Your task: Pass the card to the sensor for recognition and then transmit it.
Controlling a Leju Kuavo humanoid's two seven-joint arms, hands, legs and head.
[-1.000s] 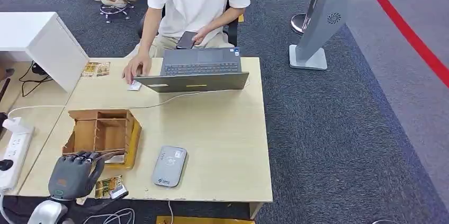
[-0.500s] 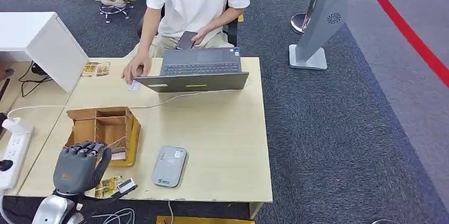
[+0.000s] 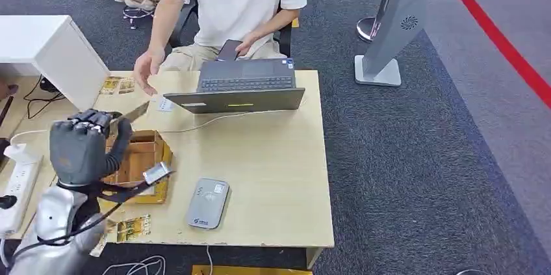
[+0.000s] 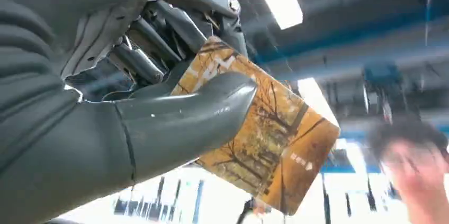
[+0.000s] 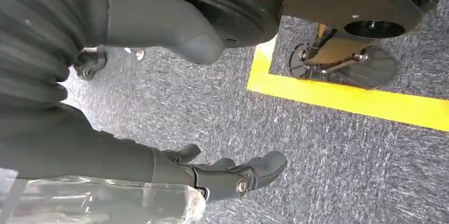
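The card (image 4: 265, 134) sits pinched between my thumb and my darker fingers (image 4: 159, 38), most of it jutting past the fingertips. My left hand (image 3: 81, 148) holds it raised above the wooden box (image 3: 144, 158), away from the grey sensor (image 3: 208, 203). My right hand (image 5: 212, 173) hangs over carpet, seemingly open and holding nothing

Glossy orange printed plastic card (image 4: 265, 144); smooth matt grey plastic left hand (image 3: 81, 148); pale matt wood-laminate table (image 3: 273, 164); brown wooden box (image 3: 140, 158); rough grey carpet (image 3: 416, 158).
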